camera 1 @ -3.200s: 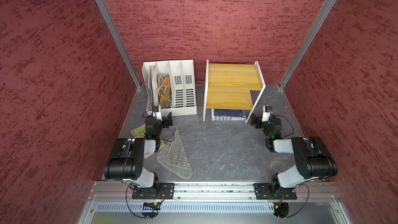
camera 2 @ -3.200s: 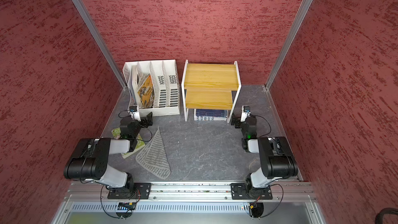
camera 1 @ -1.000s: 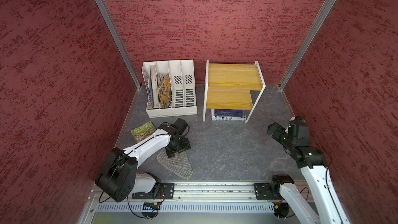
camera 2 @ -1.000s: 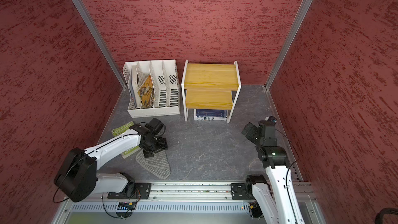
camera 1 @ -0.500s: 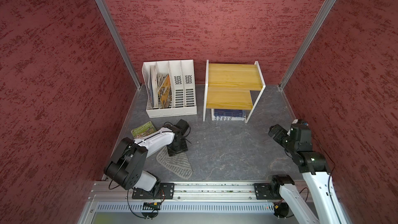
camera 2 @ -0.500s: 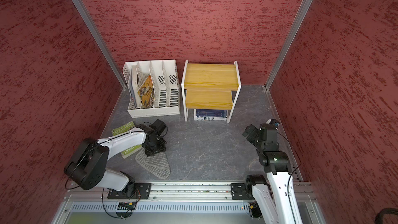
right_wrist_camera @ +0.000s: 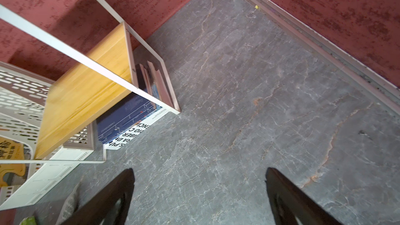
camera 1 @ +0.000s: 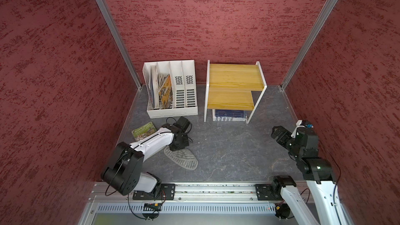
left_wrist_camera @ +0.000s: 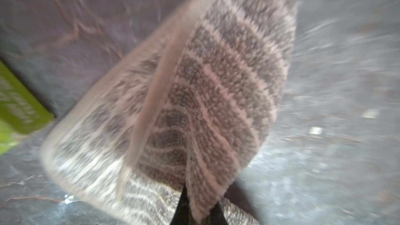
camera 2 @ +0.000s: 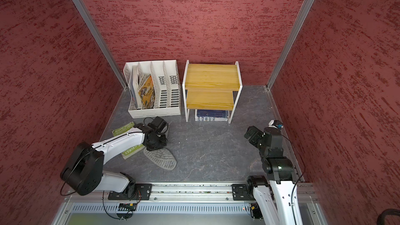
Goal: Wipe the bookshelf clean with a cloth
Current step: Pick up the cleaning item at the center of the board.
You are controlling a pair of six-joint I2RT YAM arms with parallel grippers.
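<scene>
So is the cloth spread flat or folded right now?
Folded: the left wrist view shows the cloth doubled over along a crease, one end pinched in the shut left hand.

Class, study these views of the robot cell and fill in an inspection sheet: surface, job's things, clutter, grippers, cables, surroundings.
Surface: grey marbled tabletop, no spills seen.
Job's things: bookshelf at the back wall, both boards bare; cloth on the tabletop, one edge pinched up.
Clutter: white file organizer holding booklets, beside the bookshelf; green book partly hidden by the left arm; blue books under the bookshelf.
Grippers: left gripper shut on the cloth; right gripper open, empty, above bare tabletop.
Cables: black wire looped at the left wrist.
Surroundings: red textured walls, aluminium corner posts.
</scene>
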